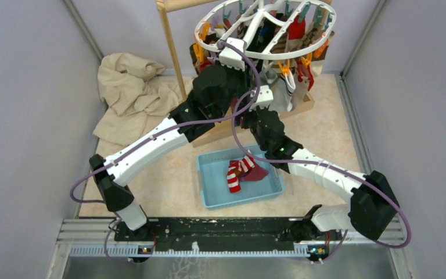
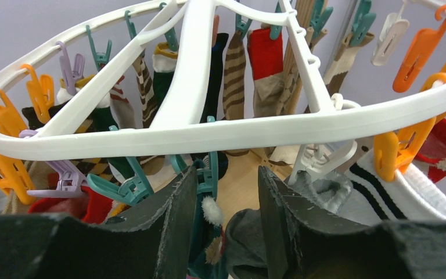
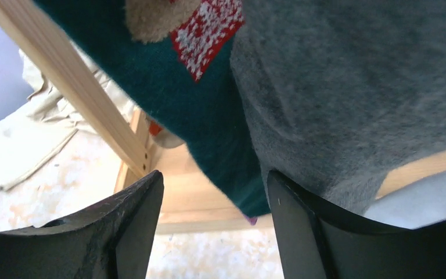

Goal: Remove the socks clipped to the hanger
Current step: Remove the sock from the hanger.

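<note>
The white oval hanger (image 1: 254, 26) hangs from the wooden stand, with several socks clipped round it. In the left wrist view its rim (image 2: 209, 131) crosses just above my left gripper (image 2: 226, 195). That gripper is open, its jaws either side of a teal clip (image 2: 209, 174) that holds a dark green sock (image 2: 201, 232) with a white pompom, next to a grey sock (image 2: 242, 241). My right gripper (image 3: 212, 192) is open below the same dark green sock (image 3: 197, 110), whose tip hangs between its jaws. The grey sock (image 3: 348, 93) hangs over its right finger.
A blue tray (image 1: 209, 186) on the table holds a red-and-white striped sock (image 1: 232, 177) and a dark red sock (image 1: 256, 172). A large beige cloth (image 1: 133, 93) lies at the back left. The wooden stand's post (image 1: 171, 46) and base (image 3: 75, 81) are close to both grippers.
</note>
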`<state>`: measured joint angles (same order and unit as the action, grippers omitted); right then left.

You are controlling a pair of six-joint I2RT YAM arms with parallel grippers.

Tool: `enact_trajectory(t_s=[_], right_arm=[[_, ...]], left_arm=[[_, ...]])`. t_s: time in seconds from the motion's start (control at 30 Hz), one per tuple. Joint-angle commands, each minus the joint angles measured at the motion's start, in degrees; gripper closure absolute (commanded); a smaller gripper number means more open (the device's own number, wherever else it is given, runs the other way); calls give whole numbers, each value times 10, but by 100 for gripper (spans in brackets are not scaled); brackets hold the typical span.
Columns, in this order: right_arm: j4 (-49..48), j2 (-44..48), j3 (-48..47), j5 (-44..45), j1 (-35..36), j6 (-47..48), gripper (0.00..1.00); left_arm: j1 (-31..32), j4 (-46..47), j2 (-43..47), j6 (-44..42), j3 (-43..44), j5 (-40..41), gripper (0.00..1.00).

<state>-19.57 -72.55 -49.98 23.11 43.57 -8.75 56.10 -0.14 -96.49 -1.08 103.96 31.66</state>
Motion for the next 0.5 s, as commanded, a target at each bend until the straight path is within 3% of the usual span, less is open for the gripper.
enact_trajectory(t_s=[0.0,0.13,0.3,0.47], right_arm=[[-120,-23,16,42,-3,-3,32],[-182,-37,37,69,-3,9,30],[-188,-49,28,120,-4,18,32],[-187,-64,10,106,-18,18,33]], left_arm=[[-6,4,23,8,-3,-15,50],[-6,4,22,9,0,-21,51],[-6,4,21,9,2,-25,51],[-6,4,21,25,6,-29,51]])
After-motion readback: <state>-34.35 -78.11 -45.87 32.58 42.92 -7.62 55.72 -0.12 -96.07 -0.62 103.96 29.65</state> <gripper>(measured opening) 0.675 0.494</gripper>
